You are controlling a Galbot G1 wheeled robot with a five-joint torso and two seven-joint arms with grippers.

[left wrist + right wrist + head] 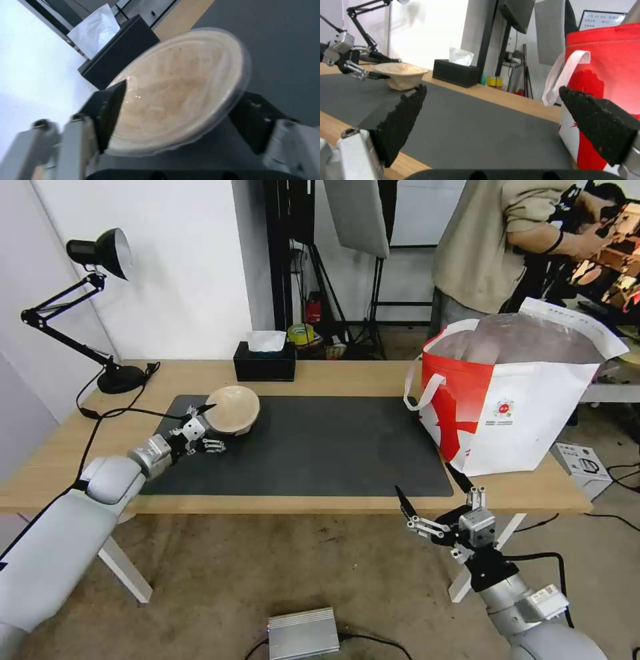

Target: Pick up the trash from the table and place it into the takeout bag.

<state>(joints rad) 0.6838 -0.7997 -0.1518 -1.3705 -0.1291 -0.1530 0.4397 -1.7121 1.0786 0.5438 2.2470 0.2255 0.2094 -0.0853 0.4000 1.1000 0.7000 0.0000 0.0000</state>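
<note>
Tan paper bowl [233, 409] near the far left corner of the dark grey mat [320, 447], tilted up onto its edge, its rim between the closing fingers of the left gripper [207, 428] (one fingertip inside the bowl, the other outside). Mat lying along the middle of the light-wood table [360, 373]. Red-and-white takeout bag [513, 400] upright at the right end of the table, mouth open. Right gripper [433, 490] just off the table's near edge, in front of the bag, fingers spread wide and holding nothing. Black tissue box [265, 361] at the far edge; desk lamp [100, 300] on the far left corner.
</note>
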